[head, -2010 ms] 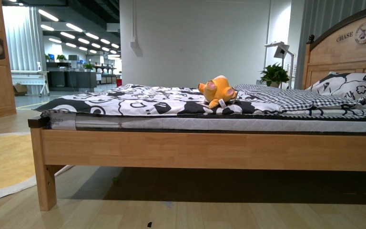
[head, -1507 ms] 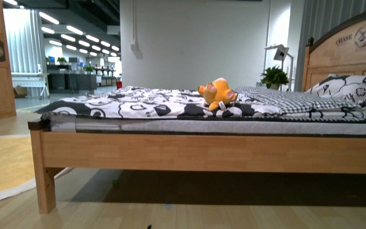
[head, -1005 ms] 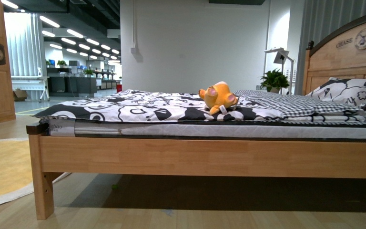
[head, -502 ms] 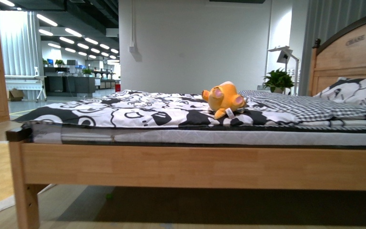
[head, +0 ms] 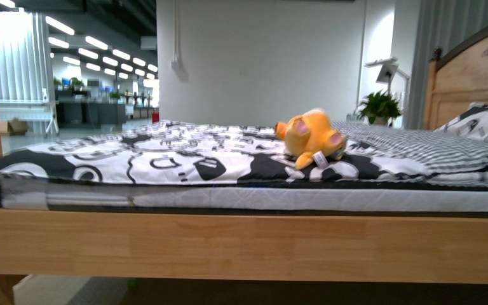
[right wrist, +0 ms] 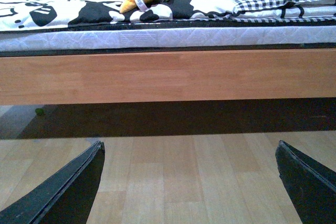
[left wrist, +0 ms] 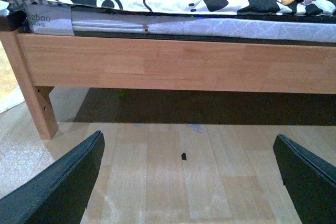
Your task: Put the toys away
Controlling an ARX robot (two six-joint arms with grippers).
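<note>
Lying on bed [head: 229, 244]: plush toy [head: 309, 136] | left hand [left wrist: 188, 135] spread | right hand [right wrist: 189, 142] spread

All that showed of the robot were the left claw [left wrist: 187, 136] and the right claw [right wrist: 189, 142]. Each had two smooth, matte black fingers [left wrist: 60, 187], shaped as flat-sided wedges that tapered to narrow, slightly blunt tips.

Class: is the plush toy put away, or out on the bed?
Out. The plush toy lies on the patterned bedcover, with nothing enclosing it.
</note>
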